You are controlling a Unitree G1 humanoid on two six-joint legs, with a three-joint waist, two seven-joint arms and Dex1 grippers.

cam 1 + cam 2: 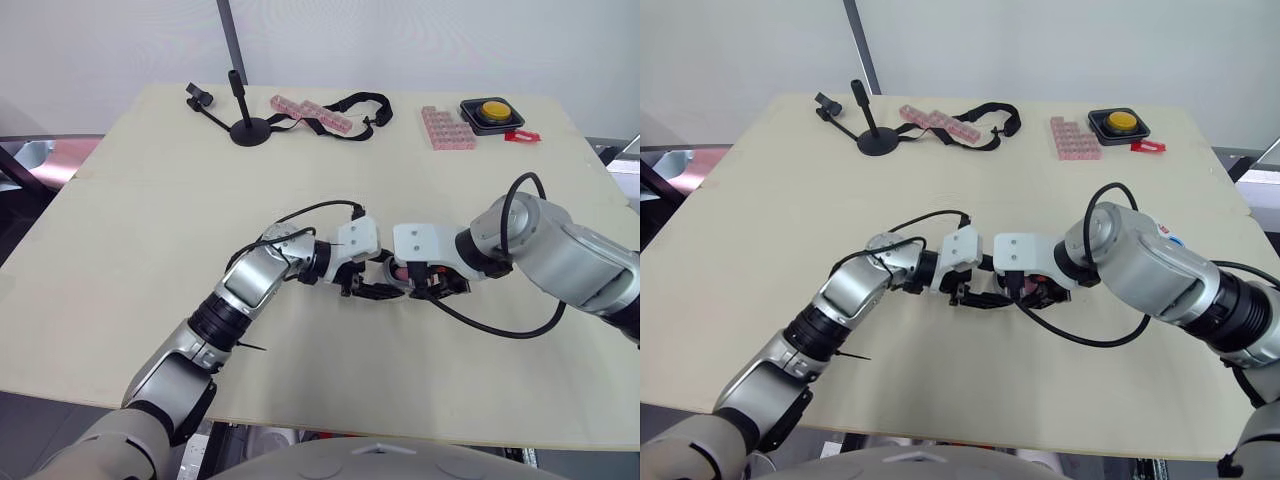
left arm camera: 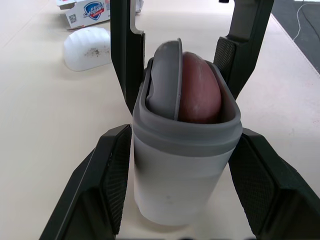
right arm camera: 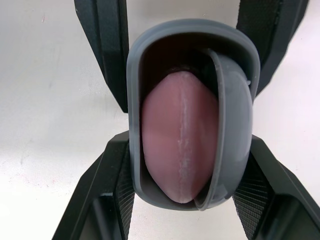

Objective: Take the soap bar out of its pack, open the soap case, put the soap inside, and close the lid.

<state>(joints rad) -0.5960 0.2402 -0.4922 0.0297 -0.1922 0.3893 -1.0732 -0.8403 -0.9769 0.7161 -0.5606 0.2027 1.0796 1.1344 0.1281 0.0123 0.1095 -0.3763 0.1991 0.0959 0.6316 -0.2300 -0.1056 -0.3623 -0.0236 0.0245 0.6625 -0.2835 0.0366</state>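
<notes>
Our left gripper (image 1: pixel 368 291) squeezes the soap case (image 2: pixel 177 170) by its bottom, holding it above the table (image 1: pixel 150 230). Our right gripper (image 1: pixel 425 284) seems to pinch its open end too. We see the smooth pink soap (image 2: pixel 200 90) inside, beside the round grey lid (image 2: pixel 165 80), which is not shut yet.

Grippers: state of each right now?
Left gripper: closed on the soap case, soap bar inside.
Right gripper: closed on the same case's open end.

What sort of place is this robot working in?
Probably a robotics test lab or data-collection bench: a plain pale table carrying a small black stand, a yellow push-button box and rows of pink blocks.
</notes>
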